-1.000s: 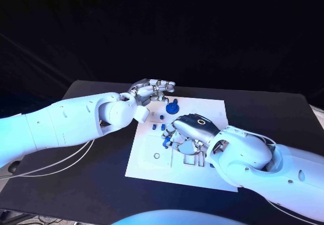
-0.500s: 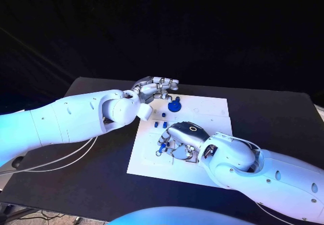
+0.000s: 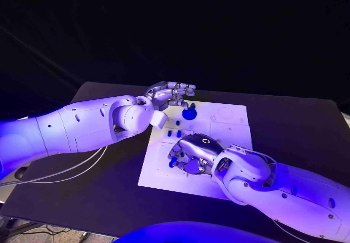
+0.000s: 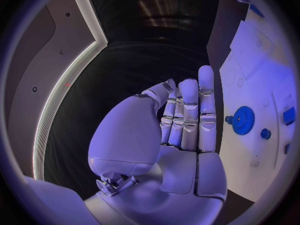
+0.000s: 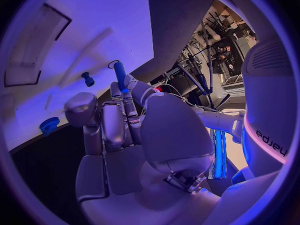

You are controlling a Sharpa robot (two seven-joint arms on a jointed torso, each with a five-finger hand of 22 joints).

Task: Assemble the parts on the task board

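Note:
The white task board (image 3: 227, 127) lies in the middle of the black table. A blue gear (image 3: 189, 114) sits near the board's far edge, and two small blue pegs (image 3: 173, 134) stand just in front of it. My right hand (image 3: 192, 154) hovers low over the board's near half. It pinches a slim blue peg (image 5: 120, 75) between its fingertips, and the peg's tip (image 3: 173, 163) pokes out on the left. My left hand (image 3: 172, 93) hangs over the board's far left corner. It holds nothing, and its fingers (image 4: 190, 116) are bent. The gear (image 4: 244, 120) lies beside it.
A short blue peg (image 5: 87, 78) stands in the board, and the board has a rectangular recess (image 5: 37, 45). Bare black table (image 3: 102, 197) surrounds the board. White cables (image 3: 73, 172) trail from my left arm over the table's left side.
My right hand has shifted a little towards the board's near left part, still holding the peg. My left hand stays at the far left corner.

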